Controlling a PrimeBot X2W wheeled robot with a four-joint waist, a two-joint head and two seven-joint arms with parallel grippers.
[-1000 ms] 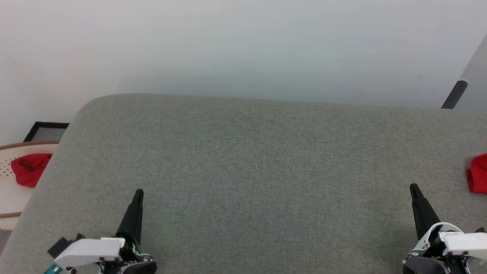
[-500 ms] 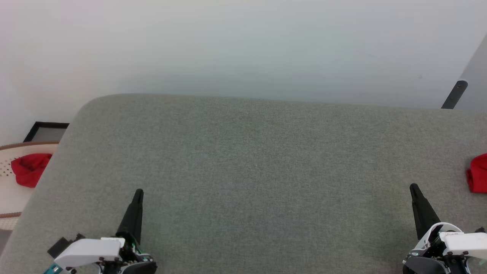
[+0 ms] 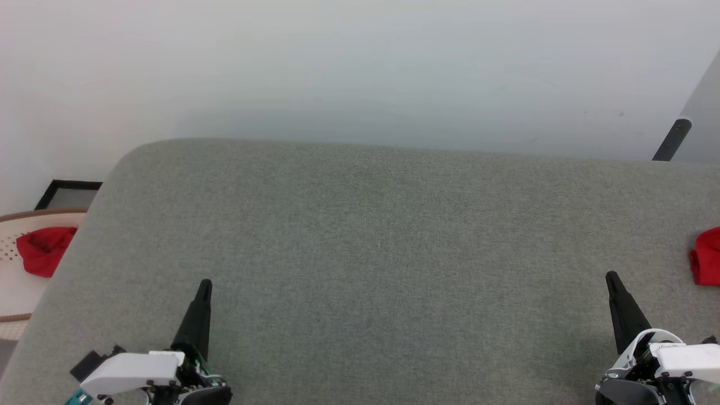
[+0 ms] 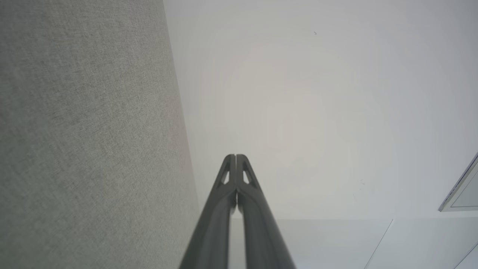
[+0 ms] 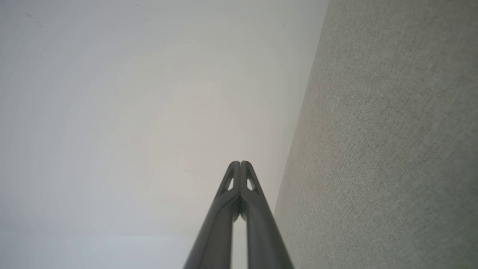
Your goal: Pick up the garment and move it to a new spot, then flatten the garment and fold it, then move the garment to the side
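A red bundle of fabric (image 3: 706, 256) lies on the grey table (image 3: 371, 253) at the right edge of the head view, cut off by the frame. No white panel or striped trim shows on it, so I cannot tell whether it is the garment. My left gripper (image 3: 205, 284) rests low at the front left, shut and holding nothing, its fingers (image 4: 235, 164) pressed together in the left wrist view. My right gripper (image 3: 611, 277) stands at the front right, a short way left of the red bundle, also shut and holding nothing, fingers (image 5: 240, 170) closed.
A pale perforated basket (image 3: 11, 281) sits off the table's left side, with a plain red cloth (image 3: 44, 250) in it. A dark-framed panel (image 3: 67, 194) lies behind it. A dark post (image 3: 672, 139) rises at the far right. A white wall backs the table.
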